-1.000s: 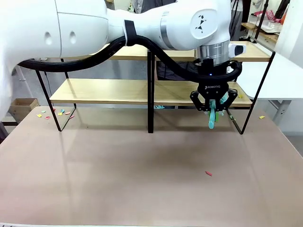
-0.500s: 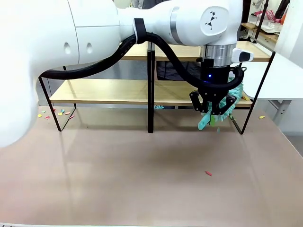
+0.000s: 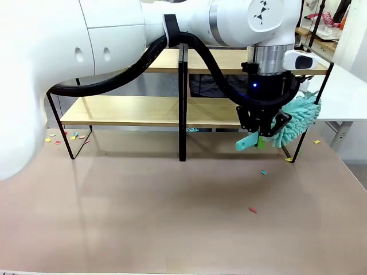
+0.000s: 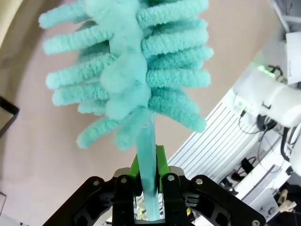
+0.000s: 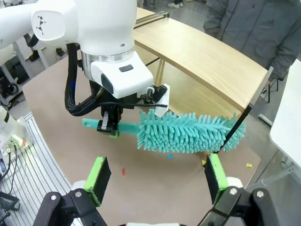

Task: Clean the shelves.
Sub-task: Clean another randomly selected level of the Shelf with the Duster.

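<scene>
The shelves [image 3: 143,110] stand across the far half of the table, two light wooden boards on a thin black frame. My left gripper [image 3: 261,136] hangs in front of the lower board's right end, shut on the handle of a teal fluffy duster [image 3: 298,119]. The duster head sticks out to the right, past the frame's right leg. In the left wrist view the green pads [image 4: 162,162] clamp the duster's handle [image 4: 148,155] below its head. The right wrist view looks down on the duster [image 5: 188,133] and the shelves [image 5: 207,56]; my right gripper [image 5: 156,179] is open and holds nothing.
Small coloured scraps lie on the brown table: a teal one [image 3: 264,172], a red one [image 3: 252,210], yellow ones [image 3: 288,159] near the right leg, and several by the left leg [image 3: 66,137]. A person in a grey jacket [image 5: 254,28] stands behind the shelves.
My left gripper turned and moved slightly right, swinging the duster head out from the lower board to the right. A teal and a yellow scrap now lie on the table.
</scene>
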### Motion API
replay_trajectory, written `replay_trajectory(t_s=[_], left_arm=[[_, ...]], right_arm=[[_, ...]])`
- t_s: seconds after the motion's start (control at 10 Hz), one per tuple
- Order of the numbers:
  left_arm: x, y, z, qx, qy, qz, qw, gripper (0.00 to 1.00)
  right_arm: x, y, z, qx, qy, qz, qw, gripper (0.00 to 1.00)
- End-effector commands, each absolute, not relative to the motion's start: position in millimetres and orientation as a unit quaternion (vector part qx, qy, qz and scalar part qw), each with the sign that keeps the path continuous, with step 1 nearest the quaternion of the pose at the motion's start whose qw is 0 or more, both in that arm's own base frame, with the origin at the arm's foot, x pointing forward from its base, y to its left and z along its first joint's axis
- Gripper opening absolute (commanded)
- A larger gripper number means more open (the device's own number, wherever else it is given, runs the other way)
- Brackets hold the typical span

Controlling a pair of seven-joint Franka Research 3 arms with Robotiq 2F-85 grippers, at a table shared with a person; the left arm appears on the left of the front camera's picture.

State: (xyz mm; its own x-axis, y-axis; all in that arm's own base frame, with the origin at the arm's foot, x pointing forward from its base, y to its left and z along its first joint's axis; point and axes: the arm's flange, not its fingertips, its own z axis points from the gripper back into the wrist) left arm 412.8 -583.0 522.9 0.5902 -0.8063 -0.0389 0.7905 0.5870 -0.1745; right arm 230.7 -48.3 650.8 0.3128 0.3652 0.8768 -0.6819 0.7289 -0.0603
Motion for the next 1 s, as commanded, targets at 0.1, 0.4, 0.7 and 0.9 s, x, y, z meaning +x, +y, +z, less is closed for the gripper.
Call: replay_trajectory(t_s=[0.1,0.4,0.7,0.9], left_arm=[[411.8,-555.0,529.5,-0.051,0.051,-0.434,0.898,0.12],[402.8,-541.4,532.0,-0.060,0.048,-0.428,0.900,0.12],[368.4,-486.5,533.0,-0.053,0.070,-0.440,0.894,0.12],[317.1,-417.7,535.7,-0.074,0.083,-0.469,0.876,0.12]], right_arm=[[230.8,-48.3,651.6,0.164,-0.485,0.330,0.793,1.00],[230.8,-48.3,651.6,0.164,-0.485,0.330,0.793,1.00],[230.8,-48.3,651.6,0.164,-0.485,0.330,0.793,1.00],[230.8,-48.3,651.6,0.164,-0.485,0.330,0.793,1.00]])
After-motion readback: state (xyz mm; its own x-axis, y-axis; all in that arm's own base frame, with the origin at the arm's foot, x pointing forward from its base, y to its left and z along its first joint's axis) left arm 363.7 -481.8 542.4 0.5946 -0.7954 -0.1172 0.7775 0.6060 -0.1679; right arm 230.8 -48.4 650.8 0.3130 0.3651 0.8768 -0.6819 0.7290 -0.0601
